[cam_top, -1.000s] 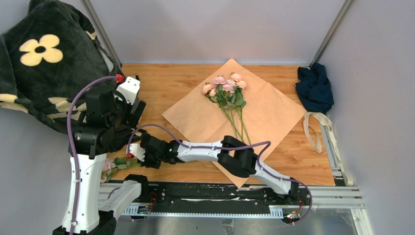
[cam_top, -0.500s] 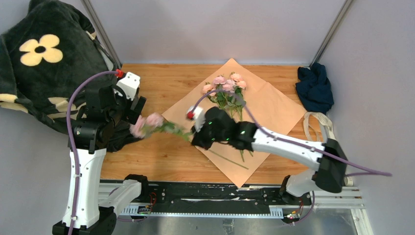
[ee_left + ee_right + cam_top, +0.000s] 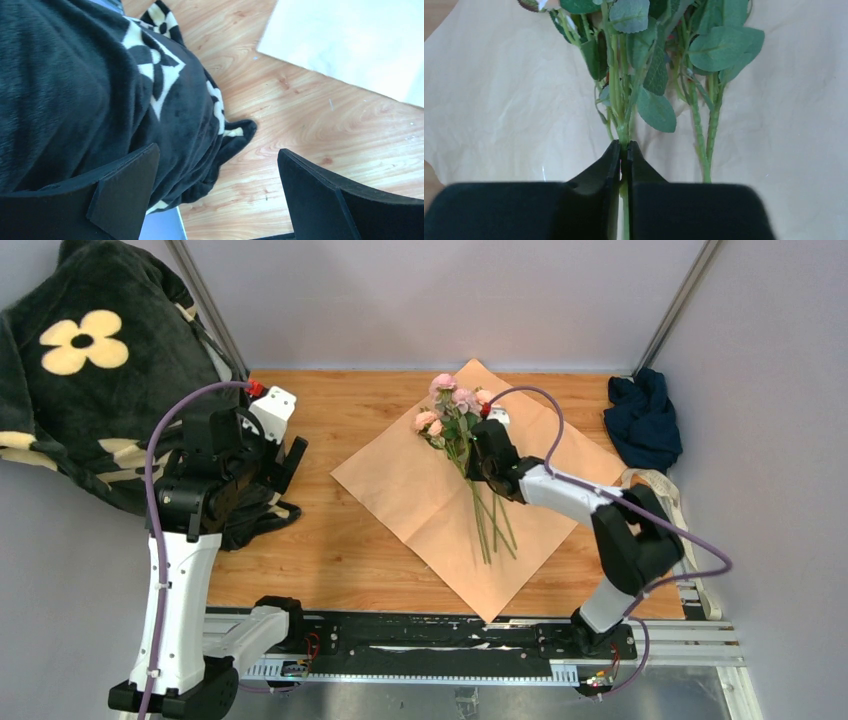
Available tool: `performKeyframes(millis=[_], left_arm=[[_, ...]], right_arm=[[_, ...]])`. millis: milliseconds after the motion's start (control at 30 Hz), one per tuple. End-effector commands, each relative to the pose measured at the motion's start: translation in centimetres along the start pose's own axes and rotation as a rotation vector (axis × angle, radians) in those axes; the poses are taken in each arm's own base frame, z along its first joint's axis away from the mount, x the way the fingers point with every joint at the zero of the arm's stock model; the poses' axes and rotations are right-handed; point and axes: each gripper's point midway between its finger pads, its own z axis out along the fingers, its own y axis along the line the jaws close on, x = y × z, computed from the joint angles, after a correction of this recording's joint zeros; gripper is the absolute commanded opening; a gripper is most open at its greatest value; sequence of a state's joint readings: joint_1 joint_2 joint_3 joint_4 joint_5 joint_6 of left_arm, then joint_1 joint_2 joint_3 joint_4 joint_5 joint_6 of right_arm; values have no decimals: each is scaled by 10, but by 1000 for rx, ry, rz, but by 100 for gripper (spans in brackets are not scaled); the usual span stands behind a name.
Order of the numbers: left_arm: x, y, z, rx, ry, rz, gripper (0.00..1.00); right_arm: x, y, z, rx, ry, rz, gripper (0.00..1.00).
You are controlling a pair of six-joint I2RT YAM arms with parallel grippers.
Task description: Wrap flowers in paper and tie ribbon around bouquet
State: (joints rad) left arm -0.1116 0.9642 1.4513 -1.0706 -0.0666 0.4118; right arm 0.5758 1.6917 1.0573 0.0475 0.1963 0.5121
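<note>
Two arms over a wooden table [image 3: 340, 550]. Black blanket [image 3: 90, 370] with cream flower prints is heaped at the far-left corner, spilling onto the table edge.

Paper [image 3: 410, 480] lies flat mid-table as a diamond, tan face up, one corner toward the back wall.

Flowers [image 3: 455, 415] lie on the paper's far half, pink blooms toward the far corner and stems trailing toward the near edge. Some stems fan out loose on the paper.

Navy cloth [image 3: 640, 420] is bunched at the far right, off the paper. Ribbon [image 3: 655, 480] lies in loops at the right table edge, just beyond the paper's right corner and well apart from the flowers.

Right gripper [image 3: 474, 438] reaches in from the right over the paper, at the bunch just below the blooms. In the wrist view its jaws are pinched tight on one green stem [image 3: 624, 150]. Leaves and blooms of the flowers [image 3: 644, 75] sit straight ahead of the fingertips, and two more stems lie just beside on the right, not gripped.

Left gripper [image 3: 215, 155] is spread wide and holds nothing. It hangs above the blanket edge [image 3: 75, 85] and bare wood at the left, well apart from the flowers.
</note>
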Motion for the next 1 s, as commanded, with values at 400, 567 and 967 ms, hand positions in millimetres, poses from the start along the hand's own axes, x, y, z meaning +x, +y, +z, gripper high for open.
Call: performKeyframes(millis=[400,567,967], left_arm=[[58,-192,59,783,143,380,89],[89,-213,63,819,177,777,89],[64,-297,132,850,-445,1165,92]], right_arm=[[20,-36,-58,-10,335,-192,77],[54,-43,-54,-31,407,-187,79],[55,-19,-20,-220,400,-308,42]])
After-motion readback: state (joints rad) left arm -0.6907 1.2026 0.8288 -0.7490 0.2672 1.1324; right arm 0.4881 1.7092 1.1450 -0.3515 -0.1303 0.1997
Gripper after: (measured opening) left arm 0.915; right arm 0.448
